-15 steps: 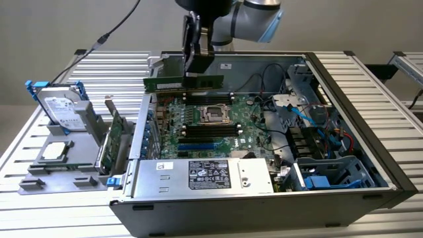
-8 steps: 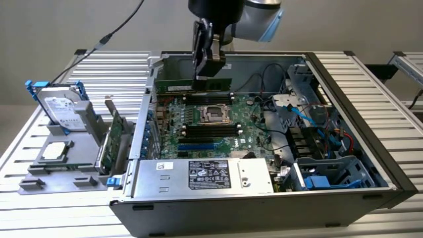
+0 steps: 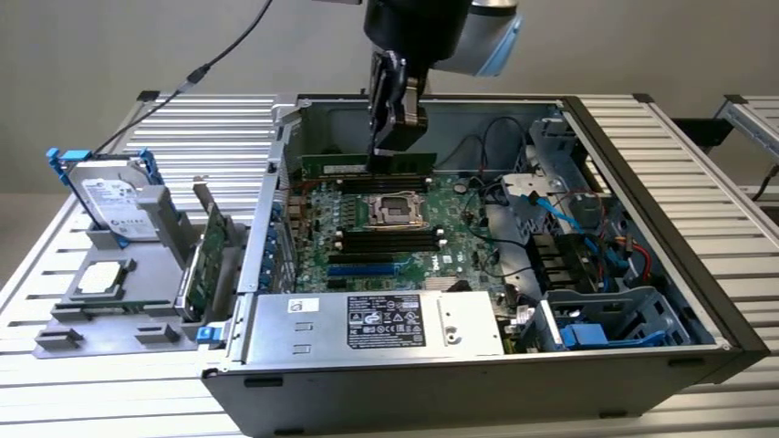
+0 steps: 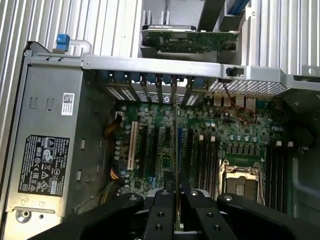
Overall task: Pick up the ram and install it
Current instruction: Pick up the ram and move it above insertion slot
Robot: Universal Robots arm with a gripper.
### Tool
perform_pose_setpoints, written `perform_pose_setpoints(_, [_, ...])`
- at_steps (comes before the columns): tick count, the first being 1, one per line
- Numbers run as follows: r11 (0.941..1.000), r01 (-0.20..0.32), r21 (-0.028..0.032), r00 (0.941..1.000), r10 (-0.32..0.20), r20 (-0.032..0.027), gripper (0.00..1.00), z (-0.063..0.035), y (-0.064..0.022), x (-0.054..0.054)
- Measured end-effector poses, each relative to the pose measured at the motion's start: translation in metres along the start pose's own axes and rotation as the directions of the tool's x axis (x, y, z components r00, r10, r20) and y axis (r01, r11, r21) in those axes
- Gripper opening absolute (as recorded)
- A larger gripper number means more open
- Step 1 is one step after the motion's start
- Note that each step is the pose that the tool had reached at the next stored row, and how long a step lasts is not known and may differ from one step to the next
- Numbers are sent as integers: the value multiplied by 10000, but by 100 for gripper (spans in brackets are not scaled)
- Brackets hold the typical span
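Claw (image 3: pixel 392 157), black metal w/ two fingers, is clamped on the long, narrow green circuit-board ram stick (image 3: pixel 335 165), gripping it near mid-length. You'll find both at upper centre of the exterior frame, inside the open black tower PC case (image 3: pixel 681 301), which lies on its side. The ram stick stands on edge, roughly level, running across the frame just beyond the square silver CPU socket (image 3: pixel 396 208) on the green motherboard (image 3: pixel 469 237). You can't tell from this angle whether its lower edge touches the board or hangs just above it. The long black plastic slots (image 3: pixel 389 239) sit on the near side of the socket, around frame centre.

In the wrist view you look down past both fingers (image 4: pixel 162 215). The ram stick shows edge-on as a thin line pinched between them, w/ the motherboard beneath.

At lower centre of the exterior frame is the silver PSU box w/ black label (image 3: pixel 378 324). At frame left, outside the case, a grey plastic holder tray (image 3: pixel 122 315) rests on the slatted aluminium table (image 3: pixel 73 401). It carries a silver hard drive in a blue bracket (image 3: pixel 116 196), a flat square silver chip (image 3: pixel 104 278), and a taller green expansion card (image 3: pixel 210 255) standing upright beside the case wall. A thin black cable (image 3: pixel 232 46) crosses the upper left.
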State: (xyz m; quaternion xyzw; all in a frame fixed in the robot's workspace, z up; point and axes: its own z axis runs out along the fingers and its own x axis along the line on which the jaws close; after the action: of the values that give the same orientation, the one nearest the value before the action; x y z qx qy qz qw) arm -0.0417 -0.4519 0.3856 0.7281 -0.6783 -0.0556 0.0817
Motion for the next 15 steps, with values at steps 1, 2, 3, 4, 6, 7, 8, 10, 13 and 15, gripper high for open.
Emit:
perform_pose_setpoints(1, [10000, 1, -2, 10000, -1, 0, 14, 15, -10, -28])
perform_pose_setpoints(2, [10000, 1, -4, 10000, -1, -1, 14, 30, -21, -59])
perform_pose_setpoints(3, [10000, 1, -5, 10000, -1, -1, 14, 46, -32, -89])
perform_pose_setpoints(4, [10000, 0, -7, 10000, 0, -1, 14, 61, -43, -116])
perform_pose_setpoints(6, [10000, -1, -14, 10000, 1, 2, 14, 91, -74, -157])
perform_pose_setpoints(7, [10000, -4, -19, 10000, 4, 3, 14, 105, -93, -174])
perform_pose_setpoints(8, [10000, -8, -25, 10000, 8, 3, 14, 119, -117, -191])
perform_pose_setpoints(10, [10000, -12, -36, 10000, 12, 4, 14, 145, -166, -222])
perform_pose_setpoints(13, [10000, -26, -56, 10000, 26, 9, 14, 184, -242, -259])
perform_pose_setpoints(15, [10000, -69, -68, 10000, 69, 20, 14, 210, -295, -269])
